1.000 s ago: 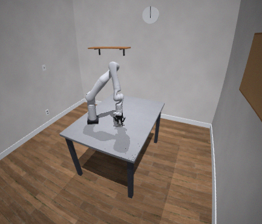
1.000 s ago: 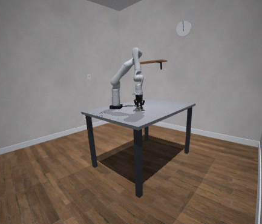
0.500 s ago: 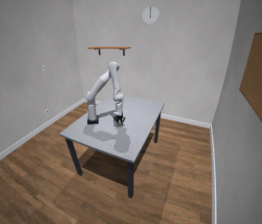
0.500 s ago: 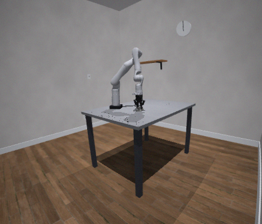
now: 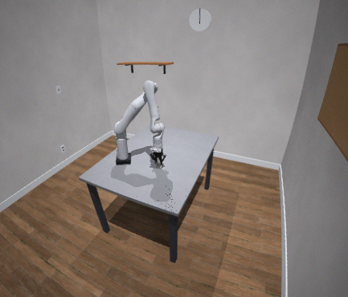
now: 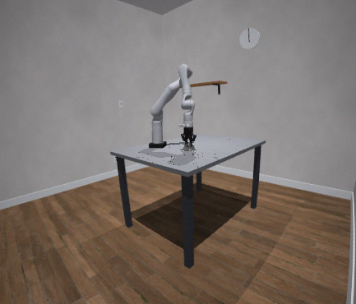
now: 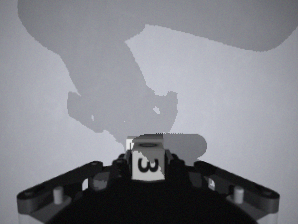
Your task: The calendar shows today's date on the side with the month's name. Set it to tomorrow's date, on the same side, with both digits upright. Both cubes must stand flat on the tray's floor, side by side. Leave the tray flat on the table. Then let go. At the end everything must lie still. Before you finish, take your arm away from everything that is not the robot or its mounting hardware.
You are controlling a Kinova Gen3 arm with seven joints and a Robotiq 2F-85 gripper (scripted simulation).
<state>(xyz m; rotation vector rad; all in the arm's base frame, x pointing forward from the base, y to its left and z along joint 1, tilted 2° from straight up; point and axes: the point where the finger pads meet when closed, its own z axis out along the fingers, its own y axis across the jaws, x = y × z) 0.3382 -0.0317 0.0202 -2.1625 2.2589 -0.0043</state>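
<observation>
A white cube [image 7: 148, 175] with a black 3 sits between the fingertips in the wrist view; the 3 is turned a quarter turn in the picture. A narrow face above it bears a dark, foreshortened mark. My gripper [image 5: 158, 162] [image 6: 188, 146] [image 7: 148, 158] points down low over the table and is shut on this cube, one finger at each side. A pale edge [image 7: 130, 143] shows just behind the cube; whether it is the tray or the other cube I cannot tell. In the top and exterior views the calendar is too small to read, and the month's name is hidden.
The grey table [image 5: 193, 146] [image 6: 230, 145] bears the arm's black base [image 5: 123, 159] [image 6: 157, 145], left of the gripper. The arm's shadow falls across the table top. A wooden shelf [image 5: 146, 63] [image 6: 210, 84] is on the wall behind.
</observation>
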